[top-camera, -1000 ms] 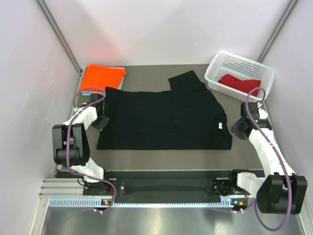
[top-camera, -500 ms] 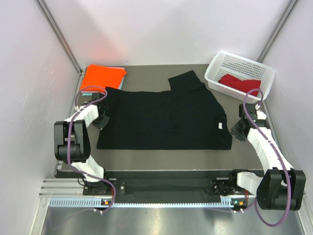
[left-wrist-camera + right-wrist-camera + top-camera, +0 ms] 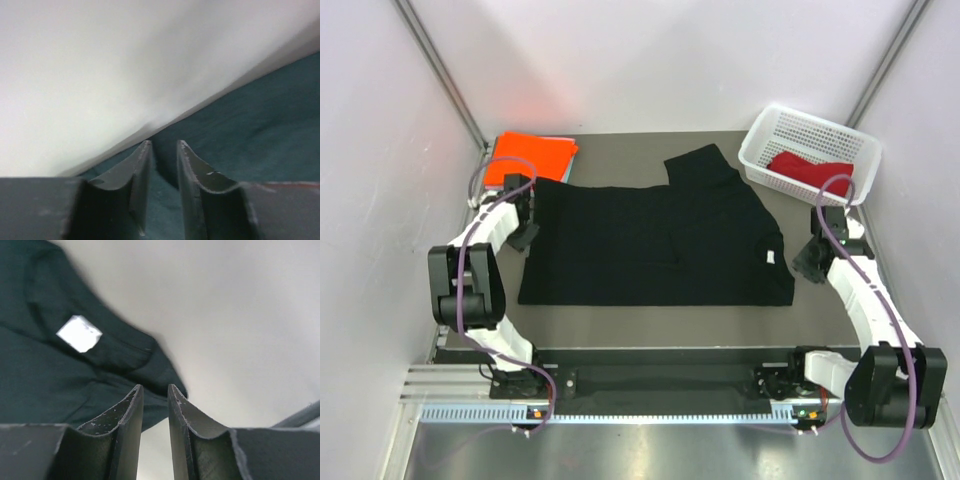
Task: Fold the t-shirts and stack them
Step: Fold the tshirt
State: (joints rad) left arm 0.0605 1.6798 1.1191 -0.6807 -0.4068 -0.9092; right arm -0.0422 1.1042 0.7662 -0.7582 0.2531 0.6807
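A large black t-shirt (image 3: pixel 650 240) lies spread flat in the middle of the table, with a white tag (image 3: pixel 771 257) near its right edge. A folded orange t-shirt (image 3: pixel 527 156) lies at the back left, and a pale teal edge (image 3: pixel 571 149) shows under it. A dark red t-shirt (image 3: pixel 810 170) lies in the basket. My left gripper (image 3: pixel 525 230) is low at the black shirt's far left edge. Its jaws (image 3: pixel 164 144) stand a narrow gap apart over dark cloth (image 3: pixel 250 115), holding nothing. My right gripper (image 3: pixel 807 262) is just right of the shirt, its jaws (image 3: pixel 155 387) narrowly apart and empty beside the cloth (image 3: pixel 45 375).
A white mesh basket (image 3: pixel 758 166) stands at the back right corner. Pale walls close in the table on the left, back and right. A metal rail with both arm bases runs along the near edge (image 3: pixel 650 385).
My left gripper has moved away from me along the black shirt's left edge, toward its far left corner. My right gripper has shifted only slightly. The shirts have not moved.
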